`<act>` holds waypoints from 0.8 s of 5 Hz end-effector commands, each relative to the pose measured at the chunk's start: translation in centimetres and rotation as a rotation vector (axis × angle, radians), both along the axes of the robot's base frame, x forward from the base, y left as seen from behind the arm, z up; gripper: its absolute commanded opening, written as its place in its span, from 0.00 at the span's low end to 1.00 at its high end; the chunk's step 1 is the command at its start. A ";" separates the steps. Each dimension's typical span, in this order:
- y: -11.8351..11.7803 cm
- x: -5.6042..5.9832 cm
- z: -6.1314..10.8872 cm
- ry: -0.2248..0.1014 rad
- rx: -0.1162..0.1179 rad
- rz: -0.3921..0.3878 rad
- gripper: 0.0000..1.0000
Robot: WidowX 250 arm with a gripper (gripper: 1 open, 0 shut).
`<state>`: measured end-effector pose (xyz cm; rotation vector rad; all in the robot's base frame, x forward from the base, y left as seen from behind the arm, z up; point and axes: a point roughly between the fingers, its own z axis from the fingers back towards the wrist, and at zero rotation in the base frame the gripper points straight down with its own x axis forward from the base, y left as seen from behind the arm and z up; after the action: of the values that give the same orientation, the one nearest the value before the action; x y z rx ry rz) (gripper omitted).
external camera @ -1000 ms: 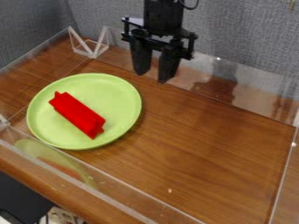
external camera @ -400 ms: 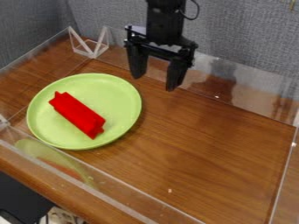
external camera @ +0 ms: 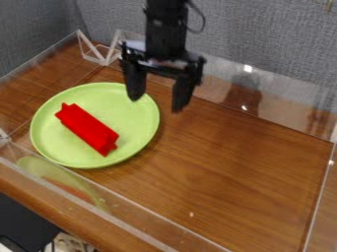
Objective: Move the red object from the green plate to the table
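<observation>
A bright red block (external camera: 86, 128) lies diagonally on the round lime-green plate (external camera: 132, 103), which rests on the left half of the glossy wood-grain table (external camera: 237, 167). My black gripper (external camera: 158, 96) hangs fingers down over the plate's far right rim, to the upper right of the block and apart from it. Its two fingers stand wide apart with nothing between them.
Clear acrylic walls (external camera: 79, 202) edge the table on all sides. Their pale-edged corner joint sits at the upper left. A grey fabric backdrop rises behind.
The gripper has moved left and toward the front, from beside the plate to over its far right rim. The block and plate have not moved.
</observation>
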<state>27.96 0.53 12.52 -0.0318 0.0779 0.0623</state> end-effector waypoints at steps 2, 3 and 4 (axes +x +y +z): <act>0.3 1.7 3.2 -0.069 -0.002 -0.032 1.00; 0.4 1.5 2.4 -0.065 0.002 -0.033 1.00; 0.0 1.4 1.2 -0.049 0.007 -0.030 1.00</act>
<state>29.13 0.65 12.74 -0.0281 0.0669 0.0377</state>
